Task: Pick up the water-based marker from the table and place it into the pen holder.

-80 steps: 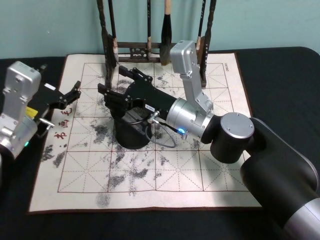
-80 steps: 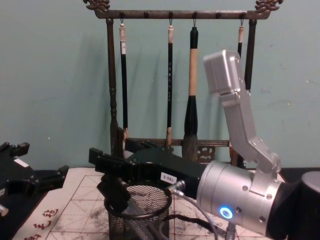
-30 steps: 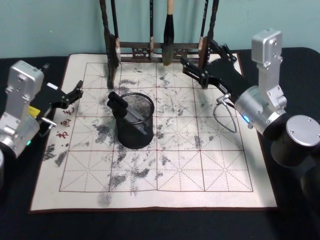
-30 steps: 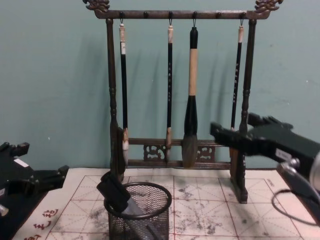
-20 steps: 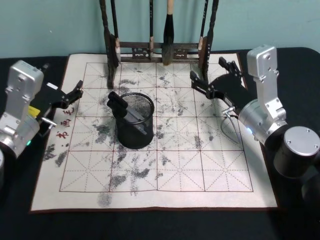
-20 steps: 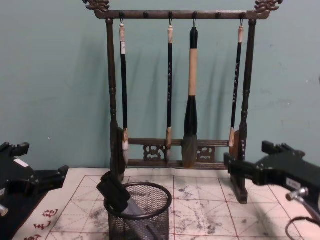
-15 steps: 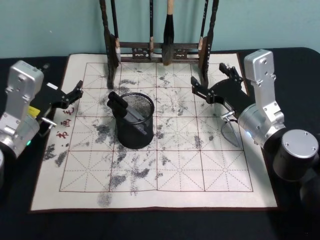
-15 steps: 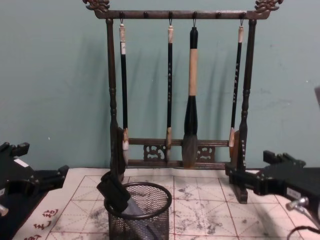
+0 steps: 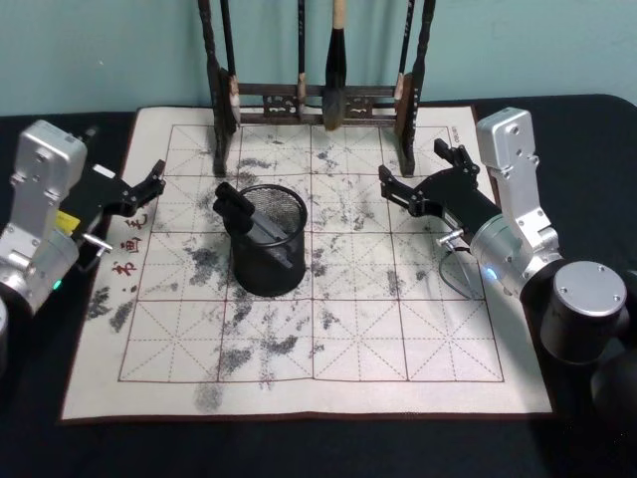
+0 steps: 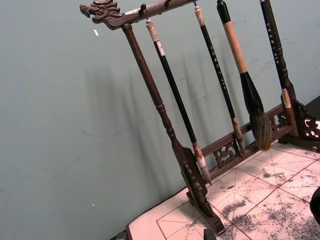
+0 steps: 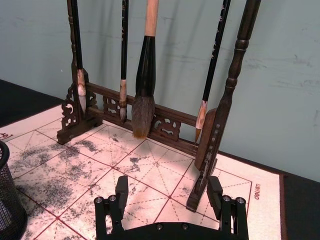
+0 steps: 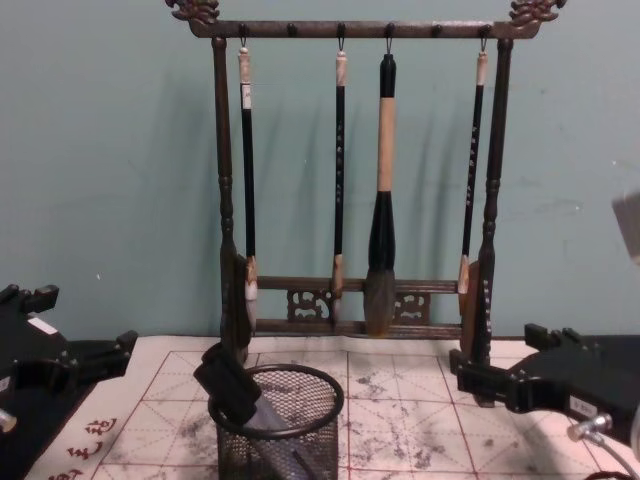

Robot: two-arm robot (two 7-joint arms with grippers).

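The left gripper [image 9: 149, 186] is held open and empty over the left edge of the ink-stained grid felt mat [image 9: 338, 339]. The black-capped grey water-based marker [image 9: 251, 224] is leaned inside the black wire-mesh cylindrical pen holder [image 9: 267, 261], well apart from the right gripper [image 9: 420, 171], spread wide, empty.

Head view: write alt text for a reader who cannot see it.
A marker leans inside a black mesh pen holder on an ink-stained grid mat. The right claw hovers open to the holder's right, the left claw open at the mat's left edge, a brush rack behind.
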